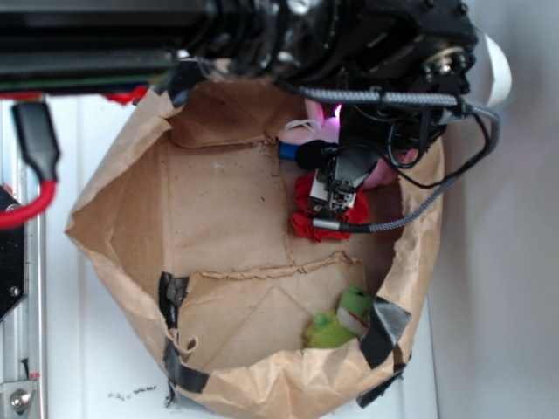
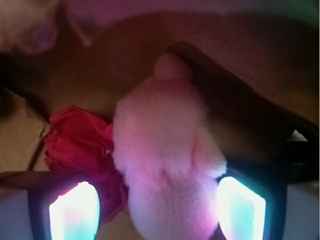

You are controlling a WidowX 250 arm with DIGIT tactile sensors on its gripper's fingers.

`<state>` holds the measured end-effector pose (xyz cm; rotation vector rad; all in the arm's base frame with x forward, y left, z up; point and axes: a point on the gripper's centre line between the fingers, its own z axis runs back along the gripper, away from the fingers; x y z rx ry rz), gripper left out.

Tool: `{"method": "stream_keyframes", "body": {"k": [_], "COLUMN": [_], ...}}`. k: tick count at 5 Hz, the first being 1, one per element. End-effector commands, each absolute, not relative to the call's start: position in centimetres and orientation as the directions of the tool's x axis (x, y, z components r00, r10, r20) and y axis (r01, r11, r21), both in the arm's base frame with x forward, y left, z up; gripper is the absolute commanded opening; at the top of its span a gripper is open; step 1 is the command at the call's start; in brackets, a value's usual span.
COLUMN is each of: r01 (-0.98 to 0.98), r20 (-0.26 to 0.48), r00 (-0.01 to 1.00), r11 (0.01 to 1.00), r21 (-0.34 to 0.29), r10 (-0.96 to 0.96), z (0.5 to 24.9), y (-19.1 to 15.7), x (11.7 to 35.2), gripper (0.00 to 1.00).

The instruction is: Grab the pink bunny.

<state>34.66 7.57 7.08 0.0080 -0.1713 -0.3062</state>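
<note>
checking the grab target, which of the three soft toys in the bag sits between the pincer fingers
The pink bunny: pale pink and fuzzy, it fills the gap between the pincer fingers. The red fabric flower lies just beside it, and the green plush frog sits apart at the bag's near edge.

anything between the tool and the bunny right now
Nothing visible does. In the wrist view the bunny already sits between the tool's two fingers. The red flower touches its side by one finger, so it might get pinched too.
</note>
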Motion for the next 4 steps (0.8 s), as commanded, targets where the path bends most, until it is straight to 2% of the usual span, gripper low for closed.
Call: {"method": "stream_keyframes", "body": {"k": [1,2,3,4], "r01": [0.305,0.305,0.292,0.288], "r20": [0.181,0.177,0.193,0.197], "r00": [0.929,0.929,0.929,0.930], "r11": [0.944,0.942,0.946,0.948], "r21": [0.123,0.139,0.137,0.134], "r10": [-0.323,-0.326,-0.315,-0.310], "z": [6.63,6.14,6.26,6.45], "y": [7.15,7.14,7.10,7.37], "x": [35.47,35.39,34.76,34.97], "gripper": [1.00,0.27,0.00,0.00]}}
